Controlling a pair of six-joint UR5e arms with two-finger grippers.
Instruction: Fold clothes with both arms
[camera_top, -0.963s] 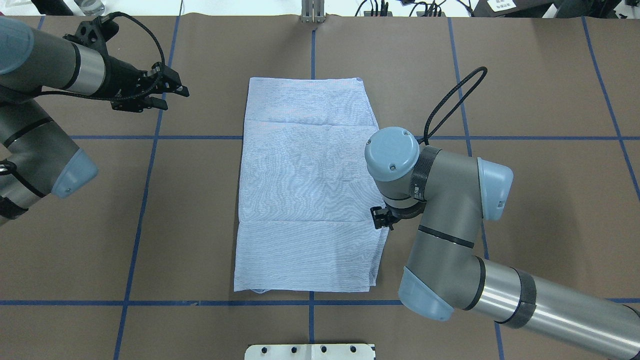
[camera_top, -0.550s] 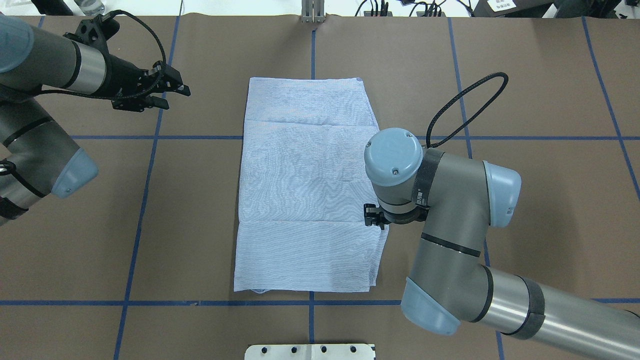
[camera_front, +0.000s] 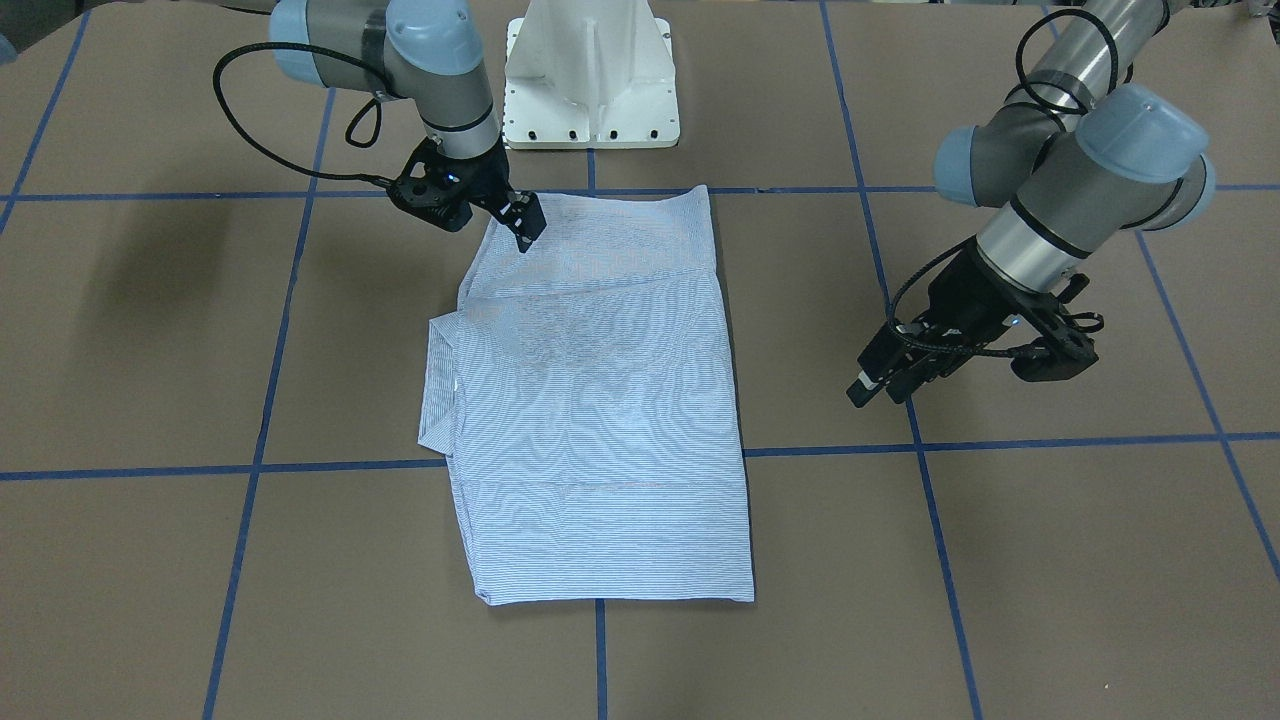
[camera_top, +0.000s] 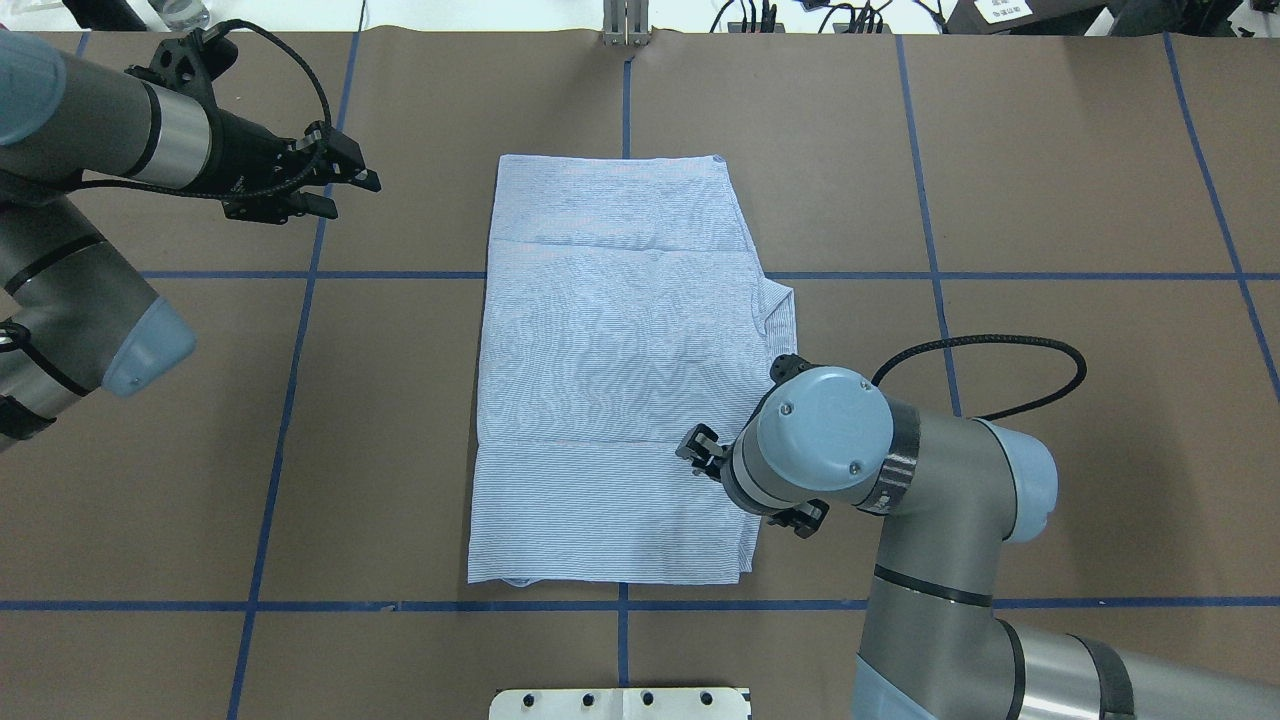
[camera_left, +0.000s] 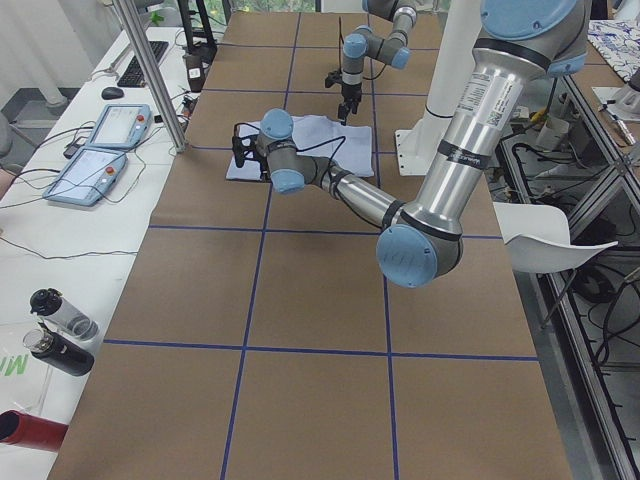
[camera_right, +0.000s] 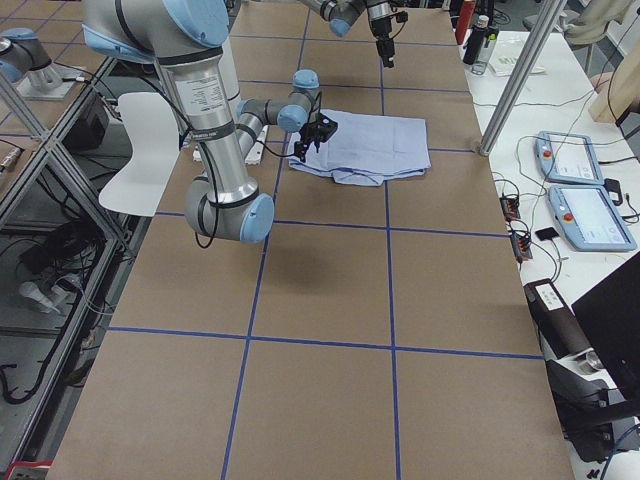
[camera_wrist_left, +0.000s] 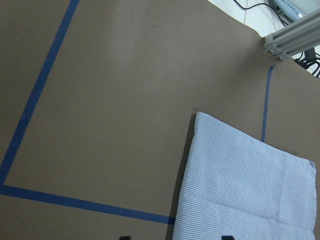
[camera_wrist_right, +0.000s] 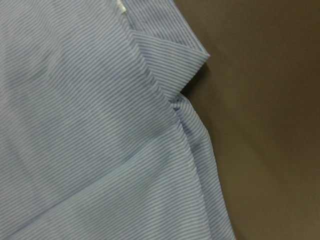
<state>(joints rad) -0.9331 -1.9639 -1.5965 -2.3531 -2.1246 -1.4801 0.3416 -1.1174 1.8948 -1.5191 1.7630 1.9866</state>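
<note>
Overhead exterior view puts the light blue-and-white finely striped shirt (camera_top: 600, 400), folded into a long rectangle, flat at the middle of the brown paper-covered table (camera_top: 1050, 180), astride the blue tape lines (camera_top: 300, 275). The change in the last second is the right arm. Its wrist had covered the shirt's right edge about halfway along and has now swung toward the robot's side. The black right gripper (camera_front: 524, 230) now hangs over the cloth beside the nearer of the two cross creases, a little inboard of that edge. This uncovers a small folded flap (camera_top: 780, 312) — collar-like in the right wrist view — jutting past the otherwise straight right edge. Whether it stuck out before cannot be told, since the arm hid it. This gripper is spread wide; I cannot tell whether it touches the cloth, but nothing is lifted. The black left gripper (camera_top: 340, 192), fingers well apart and holding nothing, has barely moved and hovers well off the shirt's far left corner. The fold looks far along, so the flap likely wants tucking before any further cross fold. The far, left and near edges run straight, and the near one stops just short of a cross tape line. Broad brown surface shows on both sides, though the right arm's bulk crowds the near right corner.
</note>
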